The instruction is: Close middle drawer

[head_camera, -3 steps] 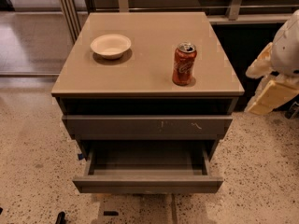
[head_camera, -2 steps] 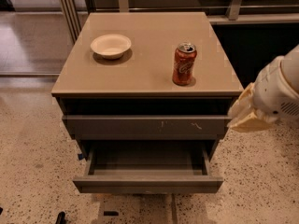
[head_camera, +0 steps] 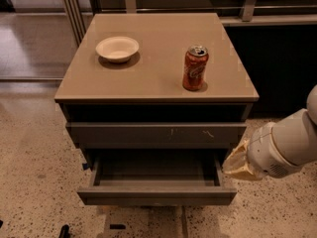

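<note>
as it juts toward the camera, middle drawer (head_camera: 156, 195), long axis left-right, gripper (head_camera: 238, 163) beside its right end, grip unclear

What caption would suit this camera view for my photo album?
Robot gripper right of the open middle drawer; bowl and soda can on top.

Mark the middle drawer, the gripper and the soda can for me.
middle drawer (head_camera: 156, 194), camera view, on its plain front panel, pulled out.
gripper (head_camera: 237, 163), camera view, on its tan tip, beside the open drawer's right-hand front corner.
soda can (head_camera: 195, 69), camera view, on its red side.
</note>
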### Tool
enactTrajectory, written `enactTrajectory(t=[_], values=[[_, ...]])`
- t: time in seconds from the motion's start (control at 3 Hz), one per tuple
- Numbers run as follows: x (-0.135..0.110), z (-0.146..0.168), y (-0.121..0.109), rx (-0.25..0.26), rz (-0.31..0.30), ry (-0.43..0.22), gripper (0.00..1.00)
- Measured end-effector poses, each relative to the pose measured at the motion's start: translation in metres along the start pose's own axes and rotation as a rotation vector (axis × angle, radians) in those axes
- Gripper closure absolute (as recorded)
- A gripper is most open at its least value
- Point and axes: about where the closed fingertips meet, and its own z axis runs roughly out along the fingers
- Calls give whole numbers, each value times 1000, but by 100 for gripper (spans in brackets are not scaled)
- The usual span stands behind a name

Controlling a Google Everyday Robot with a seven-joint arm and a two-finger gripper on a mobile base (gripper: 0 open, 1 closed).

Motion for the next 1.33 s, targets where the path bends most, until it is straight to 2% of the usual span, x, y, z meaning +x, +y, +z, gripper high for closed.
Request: enactTrajectory(t=[0.33,0.67,1.0,1.33], values=[[3,8,2,-10,-10,11,100],[29,53,17,-58,-30,9,100],[74,145,45,-125,-45,-17,100],[107,245,52,-141,-9,-85,100]])
